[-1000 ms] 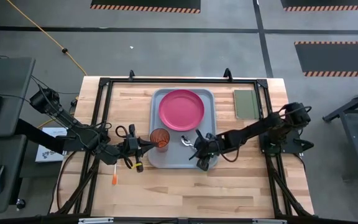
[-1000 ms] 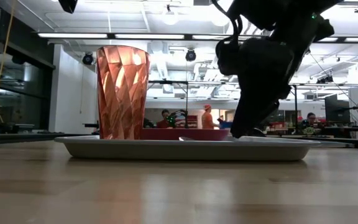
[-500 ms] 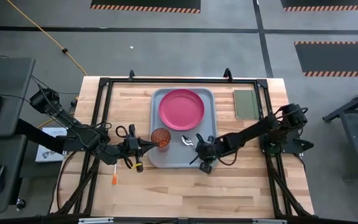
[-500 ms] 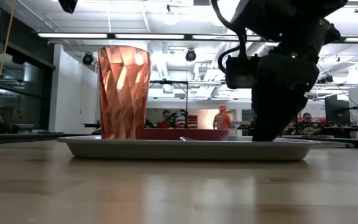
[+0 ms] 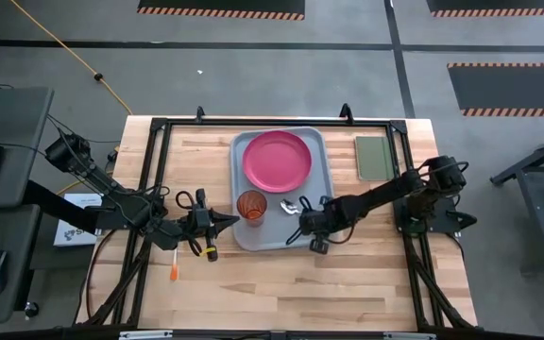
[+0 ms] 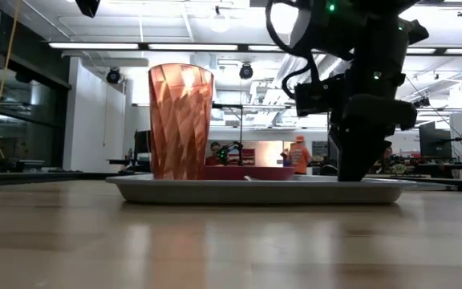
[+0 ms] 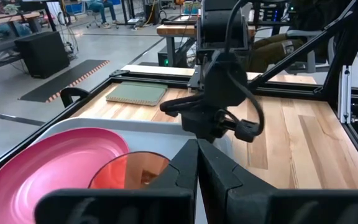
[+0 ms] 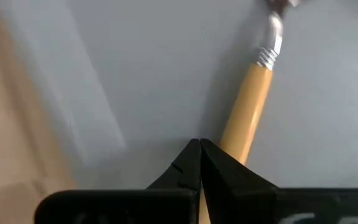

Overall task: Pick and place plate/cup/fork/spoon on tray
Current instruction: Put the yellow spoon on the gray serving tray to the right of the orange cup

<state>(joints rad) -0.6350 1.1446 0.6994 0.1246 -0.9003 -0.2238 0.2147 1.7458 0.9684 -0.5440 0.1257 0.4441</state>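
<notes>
Spoon (image 5: 294,207) lies on tray (image 5: 239,151) beside cup (image 5: 251,204); right gripper (image 5: 311,225) pinched shut beside its orange handle. Light, stiff, slippery; grab mid-handle. Left gripper (image 5: 227,224) closed, empty.

The tray (image 5: 237,151) lies mid-table, a grey-blue rectangle with rounded corners and a raised rim, its long side running far to near. The pink plate (image 5: 277,161) sits flat on its far half. The cup (image 5: 252,205), a faceted reddish-orange tumbler, stands upright on the tray by the left rim, just nearer than the plate. The spoon (image 5: 294,207) lies on the tray right of the cup, silver bowl leftward; its orange handle (image 8: 246,112) runs toward my right pincer. The fork (image 5: 174,269) lies on the bare wood left of the tray, near edge, orange handle nearest.
</notes>
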